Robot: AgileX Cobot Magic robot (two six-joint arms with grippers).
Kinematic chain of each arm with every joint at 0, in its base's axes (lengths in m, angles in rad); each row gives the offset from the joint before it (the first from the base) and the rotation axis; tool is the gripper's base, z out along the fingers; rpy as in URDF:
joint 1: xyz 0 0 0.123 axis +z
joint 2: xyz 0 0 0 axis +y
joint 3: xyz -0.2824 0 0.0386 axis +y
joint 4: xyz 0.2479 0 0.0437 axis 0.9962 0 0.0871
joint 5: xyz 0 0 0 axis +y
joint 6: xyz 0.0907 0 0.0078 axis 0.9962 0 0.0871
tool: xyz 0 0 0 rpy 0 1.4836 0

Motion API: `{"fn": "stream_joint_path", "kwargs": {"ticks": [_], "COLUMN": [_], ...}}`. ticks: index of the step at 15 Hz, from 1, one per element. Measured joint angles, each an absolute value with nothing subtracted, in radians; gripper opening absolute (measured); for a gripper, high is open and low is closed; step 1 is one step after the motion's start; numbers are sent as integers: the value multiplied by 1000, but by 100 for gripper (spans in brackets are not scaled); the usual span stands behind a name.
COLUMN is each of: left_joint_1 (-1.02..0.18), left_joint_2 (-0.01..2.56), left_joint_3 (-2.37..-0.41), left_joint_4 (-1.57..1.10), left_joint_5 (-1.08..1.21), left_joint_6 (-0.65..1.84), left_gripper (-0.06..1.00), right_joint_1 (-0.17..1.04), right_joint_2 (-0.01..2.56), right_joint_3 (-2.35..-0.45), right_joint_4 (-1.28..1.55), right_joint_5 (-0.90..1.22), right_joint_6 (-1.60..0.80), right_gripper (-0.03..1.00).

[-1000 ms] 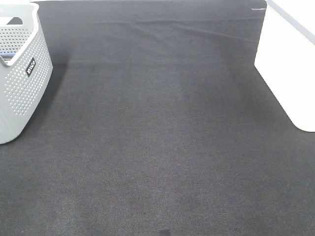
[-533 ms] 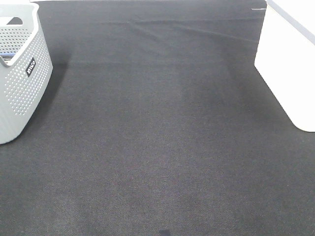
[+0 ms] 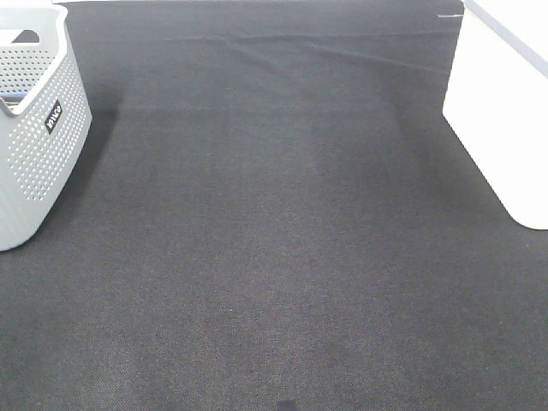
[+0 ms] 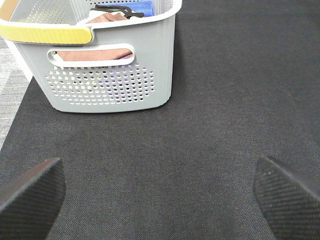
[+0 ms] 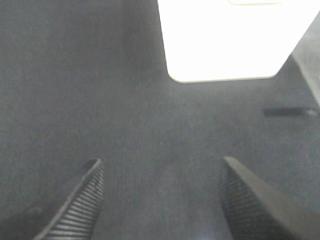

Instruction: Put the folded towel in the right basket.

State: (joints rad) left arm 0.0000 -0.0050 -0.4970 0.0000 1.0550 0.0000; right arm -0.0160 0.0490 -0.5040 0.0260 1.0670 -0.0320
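The right basket (image 3: 501, 111) is a plain white container at the right edge of the black mat; it also shows in the right wrist view (image 5: 230, 37). A grey perforated basket (image 3: 34, 128) stands at the left; the left wrist view shows it (image 4: 110, 65) holding folded towels, a brown one (image 4: 92, 54) and a blue one (image 4: 137, 7). No towel lies on the mat. My left gripper (image 4: 160, 192) is open and empty, facing the grey basket. My right gripper (image 5: 162, 197) is open and empty, facing the white basket. Neither gripper shows in the exterior view.
A black mat (image 3: 274, 240) covers the table. The grey basket has a yellow handle (image 4: 47, 32). A small dark strip (image 5: 287, 111) lies on the mat near the white basket. Grey carpeted floor (image 4: 12, 85) shows beside the mat.
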Motion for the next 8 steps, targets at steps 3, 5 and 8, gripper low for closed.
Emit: {"fn": "stream_joint_path", "kwargs": {"ticks": [3, 5, 8], "left_joint_1": [0, 0, 0], "left_joint_2": [-5, -5, -5], "left_joint_3": [-497, -497, -497], "left_joint_4": [0, 0, 0], "left_joint_5": [1055, 1055, 1055], "left_joint_6": [0, 0, 0], "left_gripper": [97, 97, 97], "right_joint_1": [-16, -16, -16], "right_joint_2": [-6, -7, -7], "right_joint_3": [-504, -504, -504], "right_joint_4": [26, 26, 26], "right_joint_5": [1067, 1067, 1067], "right_joint_6": [-32, -32, -32], "right_gripper": [63, 63, 63]}}
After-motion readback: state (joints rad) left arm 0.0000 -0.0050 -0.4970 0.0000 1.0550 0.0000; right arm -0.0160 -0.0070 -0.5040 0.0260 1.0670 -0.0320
